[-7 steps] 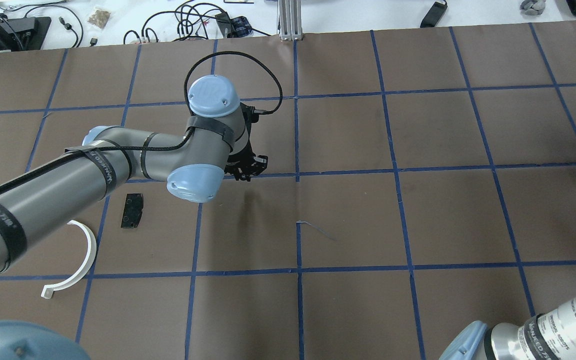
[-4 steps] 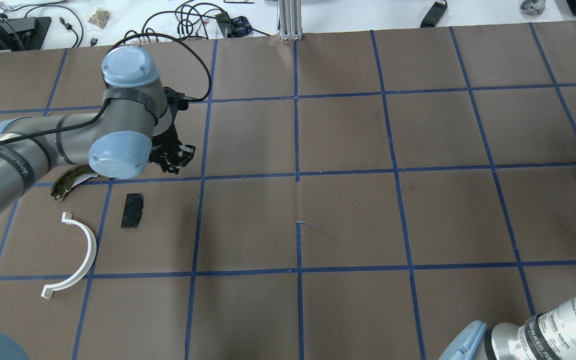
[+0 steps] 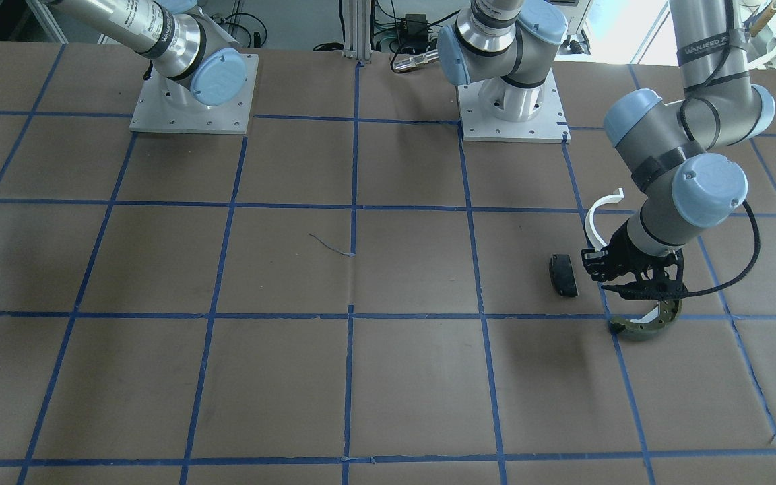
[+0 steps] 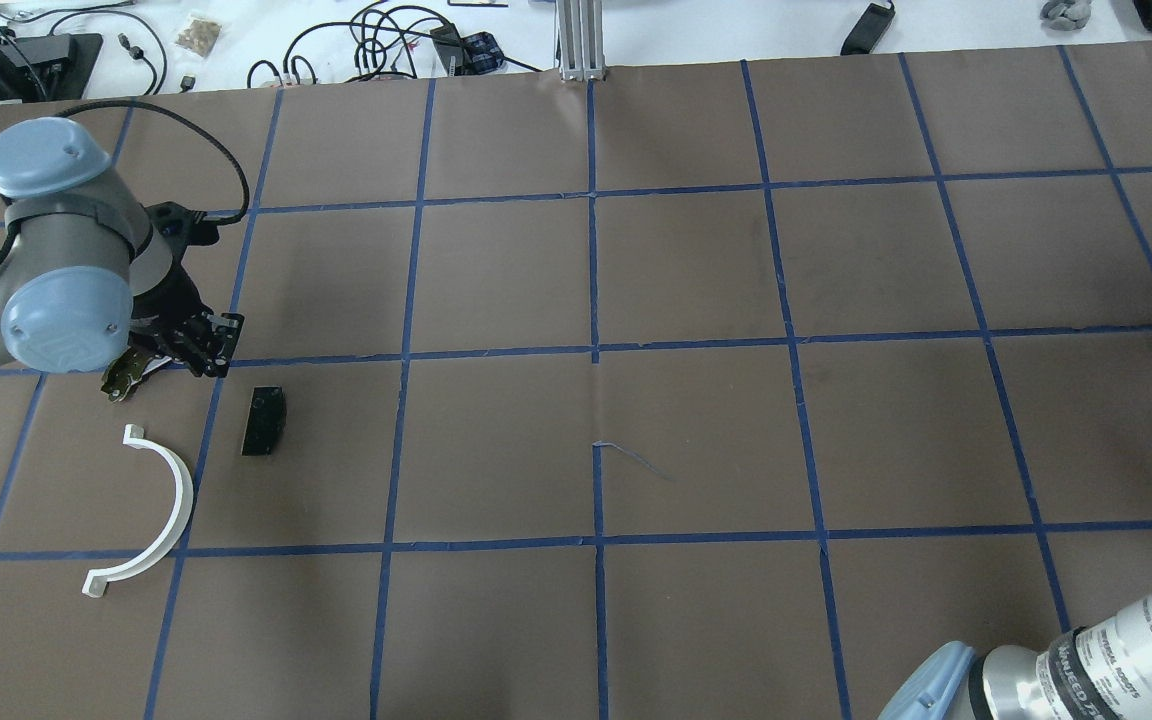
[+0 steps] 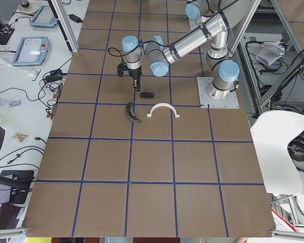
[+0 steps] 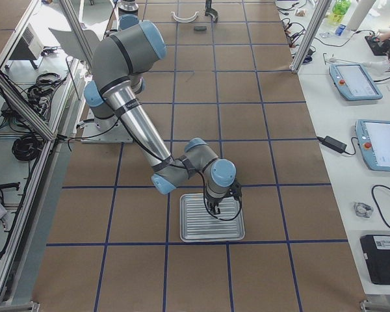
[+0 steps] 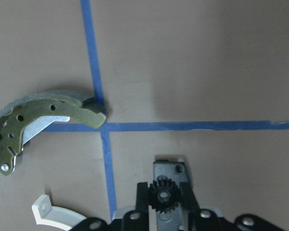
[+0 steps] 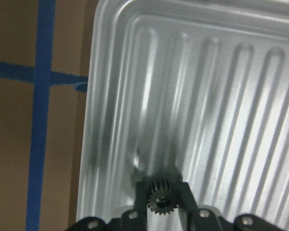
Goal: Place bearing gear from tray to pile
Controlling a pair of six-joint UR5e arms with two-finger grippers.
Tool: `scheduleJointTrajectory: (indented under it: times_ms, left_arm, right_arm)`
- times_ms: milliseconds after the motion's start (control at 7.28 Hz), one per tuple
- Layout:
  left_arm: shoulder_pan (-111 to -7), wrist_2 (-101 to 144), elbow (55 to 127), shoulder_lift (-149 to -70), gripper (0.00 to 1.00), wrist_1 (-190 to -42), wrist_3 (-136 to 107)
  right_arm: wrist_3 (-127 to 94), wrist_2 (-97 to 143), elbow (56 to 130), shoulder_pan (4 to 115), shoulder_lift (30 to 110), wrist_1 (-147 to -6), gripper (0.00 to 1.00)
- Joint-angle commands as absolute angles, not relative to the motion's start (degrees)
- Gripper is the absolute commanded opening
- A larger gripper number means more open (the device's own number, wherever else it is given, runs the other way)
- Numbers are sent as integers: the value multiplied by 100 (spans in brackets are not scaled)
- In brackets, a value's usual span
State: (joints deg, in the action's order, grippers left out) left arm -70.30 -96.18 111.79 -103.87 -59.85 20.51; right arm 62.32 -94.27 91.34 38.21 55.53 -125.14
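My left gripper (image 4: 198, 355) hangs over the pile, just above the table. In the left wrist view it (image 7: 168, 192) is shut on a small black toothed wheel, the bearing gear (image 7: 169, 172). The pile holds an olive-green brake shoe (image 4: 121, 381), a black pad (image 4: 264, 421) and a white half-ring clip (image 4: 171, 500). The gripper is beside the brake shoe (image 7: 38, 113), between it and the pad (image 3: 563, 274). My right gripper (image 8: 159, 192) is closing on a black gear over the ribbed metal tray (image 8: 207, 96).
The tray (image 6: 211, 227) lies at the table's right end and shows nothing else in it. Brown paper with a blue tape grid covers the table. Cables and devices lie beyond the far edge (image 4: 386, 40).
My left arm has swung left from the table's middle to over the pile, carrying the part. The brake shoe has come out from under the arm. The right arm has not moved.
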Motion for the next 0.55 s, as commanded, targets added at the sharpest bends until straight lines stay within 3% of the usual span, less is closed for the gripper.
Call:
scheduleJointTrajectory:
  times_ms: [0, 412]
  left_arm:
    - [-6760, -9518, 11469, -10467, 0, -5776, 2816]
    - [-6548, -9510, 11793, -10564, 0, -5188, 3138]
  right_arm:
    - [6197, -9431, 9115, 3823, 5616, -12455, 12]
    - [5784, -9352, 9377, 4129, 6316, -12226, 17]
